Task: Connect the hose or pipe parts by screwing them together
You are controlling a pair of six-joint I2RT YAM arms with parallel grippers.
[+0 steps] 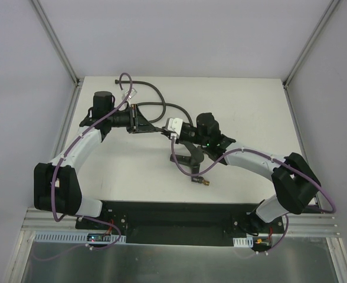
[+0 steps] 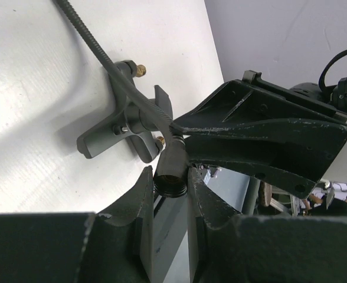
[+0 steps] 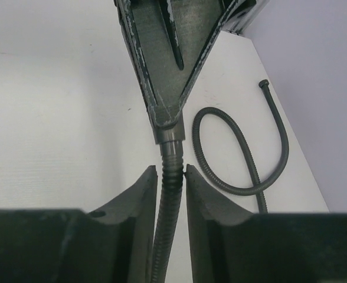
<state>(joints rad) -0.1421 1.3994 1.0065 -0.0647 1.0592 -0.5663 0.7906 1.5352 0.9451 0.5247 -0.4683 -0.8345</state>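
Left wrist view: the left pincer (image 2: 170,175) is closed on the end nut of the hose (image 2: 97,47), which it holds clear of the tabletop (image 2: 32,88). The right pincer (image 2: 179,131) comes in from the right, its tips on the hose just behind that nut. The forked fitting (image 2: 126,121) lies flat on the tabletop beyond, held by neither.

Right wrist view: the right pincer's jaws stand narrowly about the hose. Whether they press on it cannot be told. The rest of the hose lies looped on the tabletop.

Top view: both pincers meet mid-table, with the fitting just nearside of them.

Assessment: the hose end is secured, but threading has not begun. Next, the right pincer should take up the fitting, line a brass thread squarely with the nut, then turn it.
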